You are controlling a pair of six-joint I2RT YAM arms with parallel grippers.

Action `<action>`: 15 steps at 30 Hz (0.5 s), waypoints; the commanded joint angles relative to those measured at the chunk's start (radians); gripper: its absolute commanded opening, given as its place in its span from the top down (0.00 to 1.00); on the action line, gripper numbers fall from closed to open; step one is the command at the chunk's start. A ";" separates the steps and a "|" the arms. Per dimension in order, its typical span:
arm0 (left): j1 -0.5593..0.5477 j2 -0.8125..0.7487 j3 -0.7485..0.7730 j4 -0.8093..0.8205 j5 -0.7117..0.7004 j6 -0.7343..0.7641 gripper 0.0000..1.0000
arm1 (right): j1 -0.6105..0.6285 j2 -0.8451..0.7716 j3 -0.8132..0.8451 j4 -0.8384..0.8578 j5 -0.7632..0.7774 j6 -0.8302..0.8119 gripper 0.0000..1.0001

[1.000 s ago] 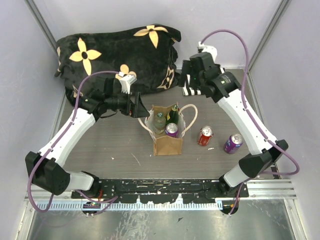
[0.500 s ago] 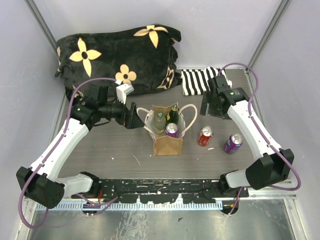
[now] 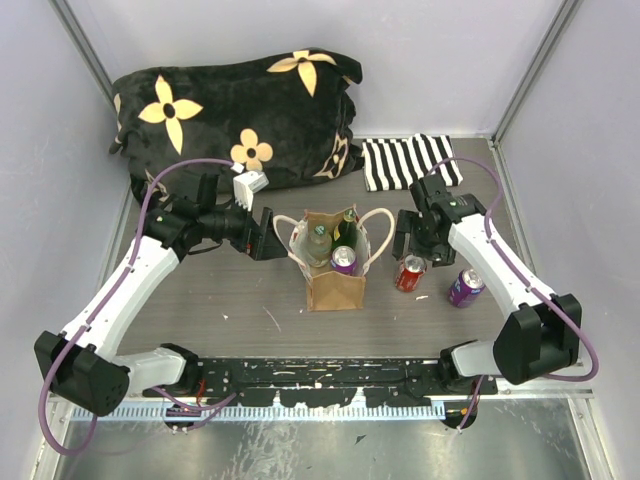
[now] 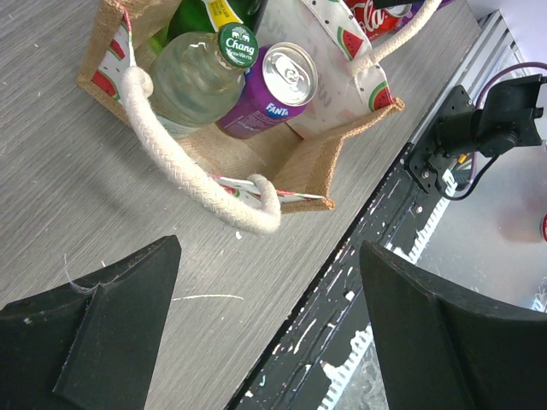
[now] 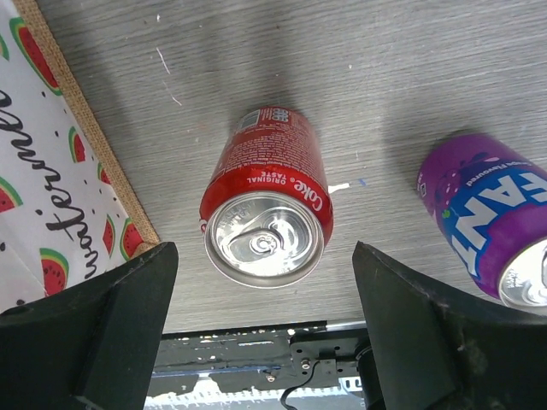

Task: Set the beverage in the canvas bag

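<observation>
The tan canvas bag [image 3: 335,290] with cream rope handles stands upright mid-table. It holds a clear Chang bottle [image 4: 201,77], a green bottle [image 3: 347,228] and a purple Fanta can [image 4: 273,90]. A red Coke can [image 3: 410,272] stands upright just right of the bag, and a second purple Fanta can [image 3: 466,287] stands further right. My right gripper [image 3: 408,243] is open and empty, just above and behind the Coke can [image 5: 269,205], its fingers wide on either side. My left gripper [image 3: 268,232] is open and empty, left of the bag beside a rope handle [image 4: 188,162].
A black flowered cushion [image 3: 235,110] lies along the back. A black-and-white striped cloth [image 3: 405,162] lies at the back right. The bag's watermelon-print lining [image 5: 43,188] is close left of the Coke can. The table's front rail [image 3: 330,375] runs along the near edge.
My right arm has swung from over the striped cloth forward and down to above the Coke can. My left gripper has stayed beside the bag, shifting only slightly.
</observation>
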 commanded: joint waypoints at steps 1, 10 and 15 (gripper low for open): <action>-0.001 0.004 -0.002 0.002 0.000 0.019 0.07 | -0.002 -0.001 -0.032 0.059 -0.013 -0.004 0.11; -0.001 0.015 0.007 0.000 -0.004 0.025 0.07 | -0.002 0.039 -0.077 0.110 -0.005 -0.001 0.12; -0.001 0.021 0.012 -0.001 -0.005 0.029 0.07 | -0.002 0.055 -0.068 0.101 -0.002 -0.003 0.27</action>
